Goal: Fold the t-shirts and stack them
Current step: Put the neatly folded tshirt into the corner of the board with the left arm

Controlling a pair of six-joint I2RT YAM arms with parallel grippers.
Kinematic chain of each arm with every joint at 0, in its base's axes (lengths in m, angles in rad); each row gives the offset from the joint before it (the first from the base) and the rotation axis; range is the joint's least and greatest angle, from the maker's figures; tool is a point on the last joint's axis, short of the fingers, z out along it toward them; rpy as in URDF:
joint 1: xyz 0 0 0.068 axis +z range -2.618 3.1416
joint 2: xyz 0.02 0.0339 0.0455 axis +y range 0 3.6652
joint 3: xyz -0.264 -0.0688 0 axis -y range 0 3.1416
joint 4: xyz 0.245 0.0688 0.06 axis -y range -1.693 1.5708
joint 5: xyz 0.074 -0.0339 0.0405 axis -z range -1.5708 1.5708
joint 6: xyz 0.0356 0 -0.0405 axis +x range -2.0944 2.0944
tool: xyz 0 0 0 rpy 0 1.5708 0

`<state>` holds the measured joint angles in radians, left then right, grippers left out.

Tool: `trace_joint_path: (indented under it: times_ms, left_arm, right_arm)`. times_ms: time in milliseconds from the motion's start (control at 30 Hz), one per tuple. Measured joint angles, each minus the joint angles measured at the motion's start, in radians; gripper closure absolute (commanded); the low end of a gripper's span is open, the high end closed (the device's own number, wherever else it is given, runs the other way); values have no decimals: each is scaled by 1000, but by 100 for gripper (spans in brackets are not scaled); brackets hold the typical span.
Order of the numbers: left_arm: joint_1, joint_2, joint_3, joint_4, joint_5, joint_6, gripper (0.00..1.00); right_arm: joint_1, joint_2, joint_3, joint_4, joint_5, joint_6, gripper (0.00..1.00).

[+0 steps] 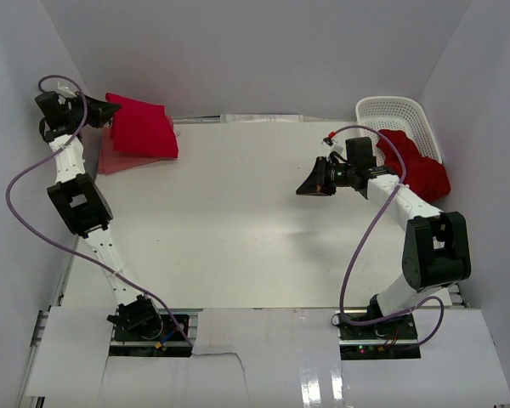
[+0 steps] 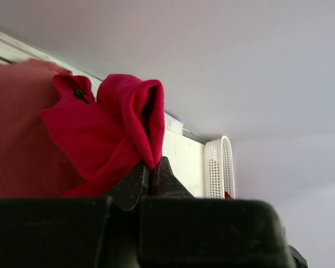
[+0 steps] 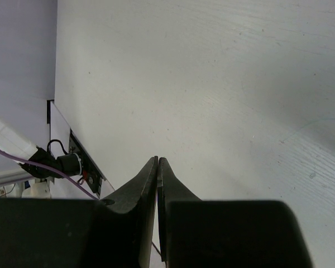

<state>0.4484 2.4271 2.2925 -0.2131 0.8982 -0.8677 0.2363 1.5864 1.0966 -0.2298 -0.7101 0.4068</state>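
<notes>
Tabletop white, walls grey, t-shirts far back

The top view looks down from above and behind the arm bases over the whole bench. The left wrist view sits low, close behind the left claw, facing past a crimson shirt to the basket, both also seen from above. The right wrist view looks down over the right claw at the bench, perhaps toward the left base.
</notes>
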Motion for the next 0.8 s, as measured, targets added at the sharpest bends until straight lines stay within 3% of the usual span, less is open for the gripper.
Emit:
trace_joint_path:
  times_ms: [367,633,800]
  left_arm:
    - [0,48,-93,92,-60,30,97]
    - [-2,90,-119,4,-233,147,99]
    - [-8,79,-176,42,-333,182,99]
  right_arm:
    - [2,6,-25,0,-1,-11,92]
    - [8,6,-39,1,-5,-16,92]
    - [13,6,-50,-5,-7,-22,92]
